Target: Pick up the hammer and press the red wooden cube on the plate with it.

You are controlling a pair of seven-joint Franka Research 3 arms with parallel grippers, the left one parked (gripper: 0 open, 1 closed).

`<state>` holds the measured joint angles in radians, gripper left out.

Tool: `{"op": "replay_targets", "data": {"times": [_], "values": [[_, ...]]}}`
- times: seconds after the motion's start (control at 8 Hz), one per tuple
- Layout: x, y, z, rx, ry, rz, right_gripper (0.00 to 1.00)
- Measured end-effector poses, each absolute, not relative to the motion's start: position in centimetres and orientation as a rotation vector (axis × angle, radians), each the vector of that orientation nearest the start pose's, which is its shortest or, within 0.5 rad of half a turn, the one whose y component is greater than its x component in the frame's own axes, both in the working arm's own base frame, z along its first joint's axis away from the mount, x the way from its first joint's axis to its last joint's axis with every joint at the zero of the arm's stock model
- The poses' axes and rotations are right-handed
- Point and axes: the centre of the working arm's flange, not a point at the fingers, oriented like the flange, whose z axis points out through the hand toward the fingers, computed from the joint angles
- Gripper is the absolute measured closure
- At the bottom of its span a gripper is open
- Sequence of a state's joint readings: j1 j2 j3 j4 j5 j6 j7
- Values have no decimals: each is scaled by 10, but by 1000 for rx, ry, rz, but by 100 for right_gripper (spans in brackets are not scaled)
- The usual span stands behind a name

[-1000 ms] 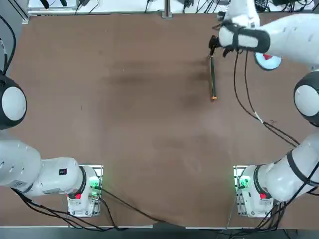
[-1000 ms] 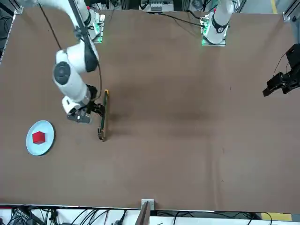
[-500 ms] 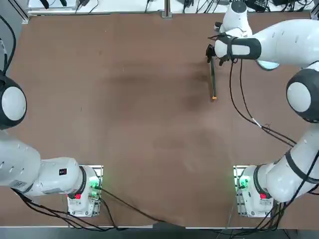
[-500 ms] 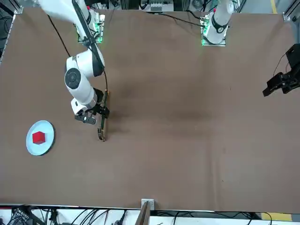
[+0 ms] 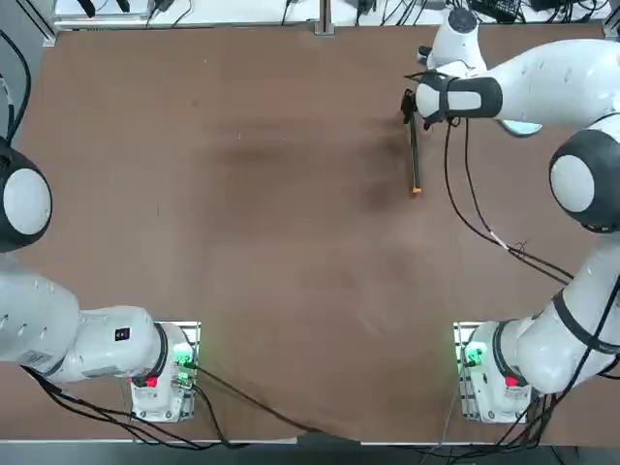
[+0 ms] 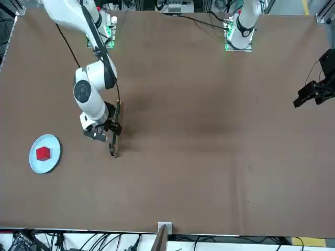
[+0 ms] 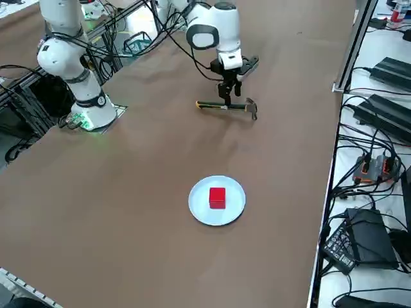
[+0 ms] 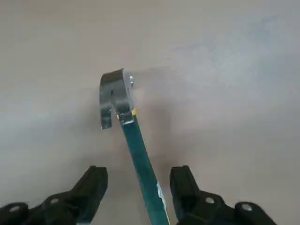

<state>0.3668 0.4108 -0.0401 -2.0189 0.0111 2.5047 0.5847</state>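
Brown and bare, the wide bench carries a slim hammer with a thin olive-green handle, dark metal head and orange tip, lying flat. The right gripper, two black fingers pointing down, stands over the handle close behind the head; the handle runs between the fingers, one on each side, with a gap visible either way, so they are apart and not gripping. Well apart from the hammer, a small round pale-blue plate holds a small bright red wooden cube at its centre.
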Motion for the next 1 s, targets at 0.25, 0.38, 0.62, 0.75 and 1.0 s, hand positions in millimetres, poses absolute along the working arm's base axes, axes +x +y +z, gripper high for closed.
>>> {"op": "replay_targets", "data": {"times": [0.25,0.38,0.62,0.75,1.0], "values": [[579,197,241,-3085,411,-122,23],[579,197,235,-3086,412,-119,28],[579,196,227,-3089,415,-112,33],[579,196,226,-3090,416,-111,34],[579,196,225,-3090,418,-109,44]]}}
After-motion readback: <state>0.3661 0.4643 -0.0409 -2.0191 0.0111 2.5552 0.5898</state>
